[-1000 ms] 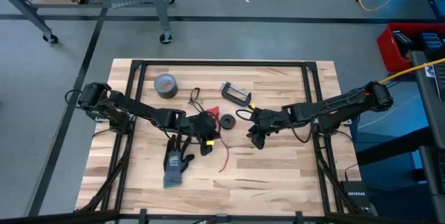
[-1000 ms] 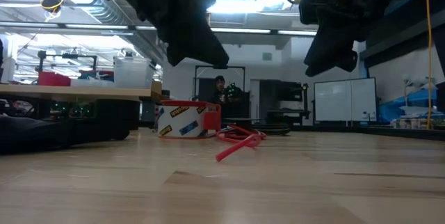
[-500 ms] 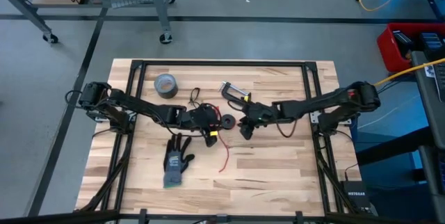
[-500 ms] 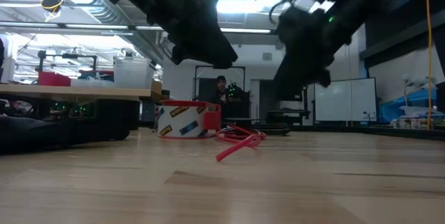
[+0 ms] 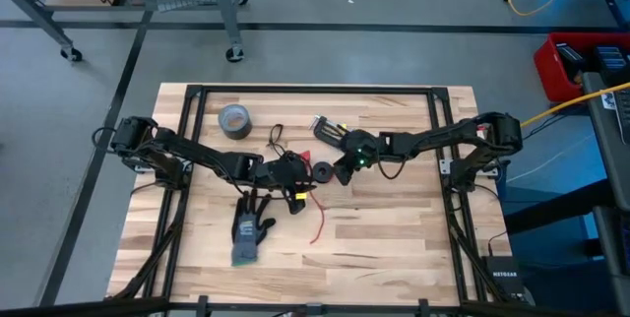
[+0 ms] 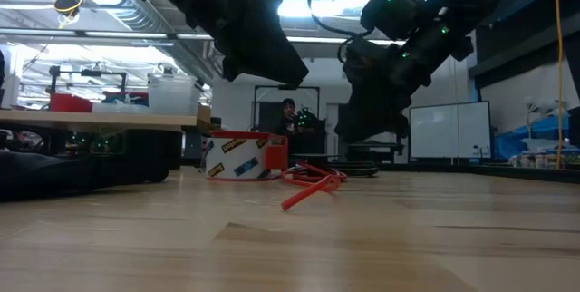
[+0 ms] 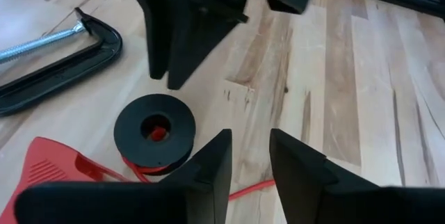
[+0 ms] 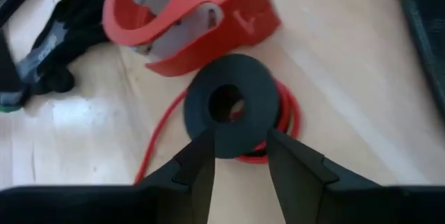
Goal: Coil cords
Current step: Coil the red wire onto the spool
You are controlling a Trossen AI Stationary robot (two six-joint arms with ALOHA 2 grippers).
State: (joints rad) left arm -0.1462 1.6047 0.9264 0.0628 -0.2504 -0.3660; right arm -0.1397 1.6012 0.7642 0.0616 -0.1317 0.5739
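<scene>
Cords are seen near the middle of the desk: the red cord trails from under a black spool toward the near edge, and the black cord lies looped beside the grey tape roll. The right end effector is held just beside the spool, fingers apart with nothing between them. The left end effector is poised near the red cord's upper stretch, fingers parted and empty. A glove and a clamp are also on the desk.
</scene>
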